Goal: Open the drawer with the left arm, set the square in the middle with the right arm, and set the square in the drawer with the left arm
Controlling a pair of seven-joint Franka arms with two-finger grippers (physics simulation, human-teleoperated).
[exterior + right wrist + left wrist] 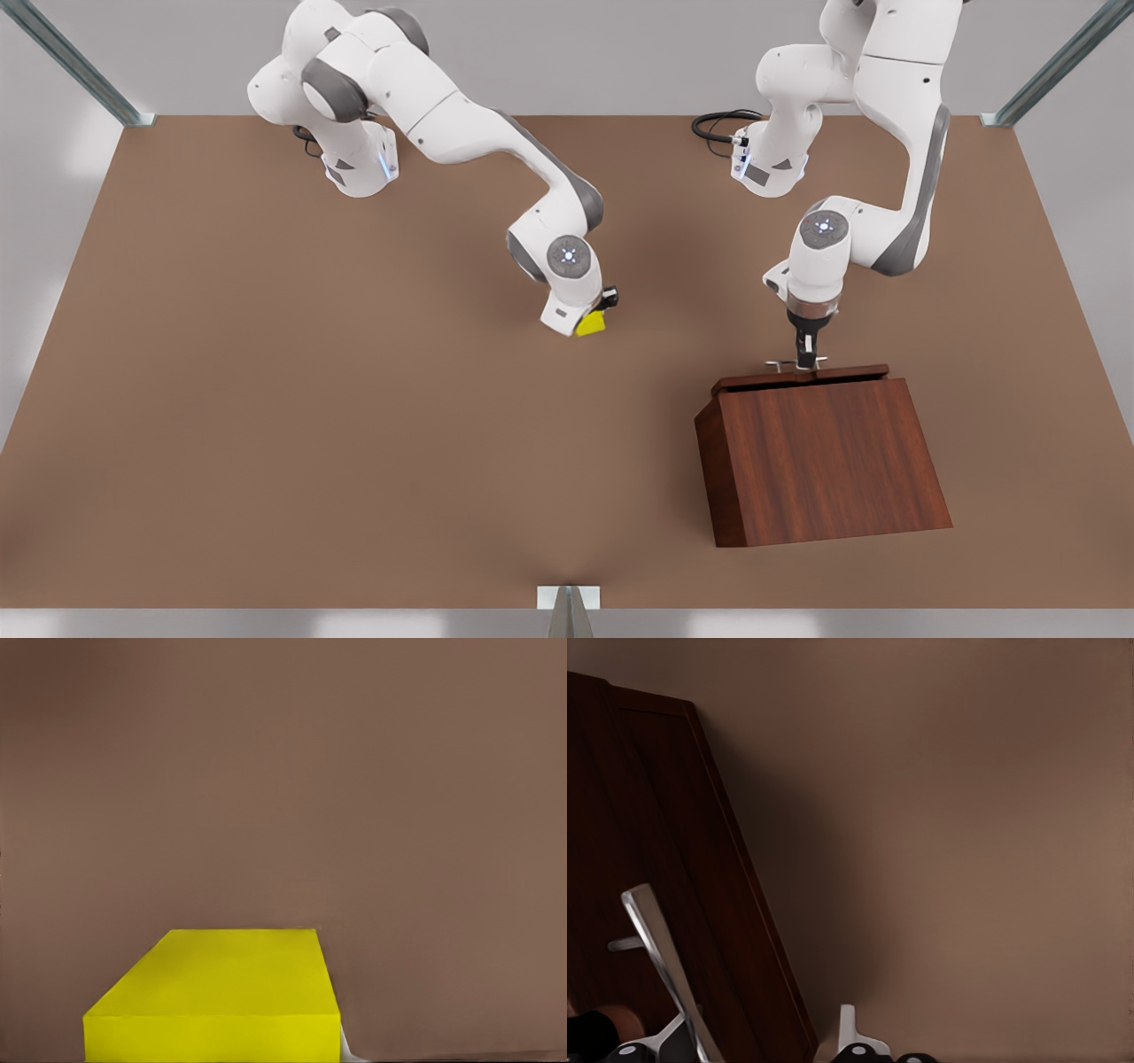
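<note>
**One gripper at the handle, cube in the other**

My left gripper hangs at the back edge of the box, its fingers apart, one hooked behind the thin silver handle of the drawer. In my left wrist view the bar runs across one finger, right up against the dark wood. I hook it there because the handle is the only purchase the drawer gives. The drawer shows just a narrow lip beyond the box's sloping top, so I judge it barely open, if at all; the pull comes back toward my base.

My right gripper is low over the table, tilted, with the square pinched at its tip. The right wrist view shows the cube close under the camera with bare brown table behind it. It sits near the table's centre, at the front view's left of the box and well apart from it. That spot makes sense: it lies between my two arms, so my left can reach it once the drawer is out. Whether the cube touches the table I cannot tell.
</note>
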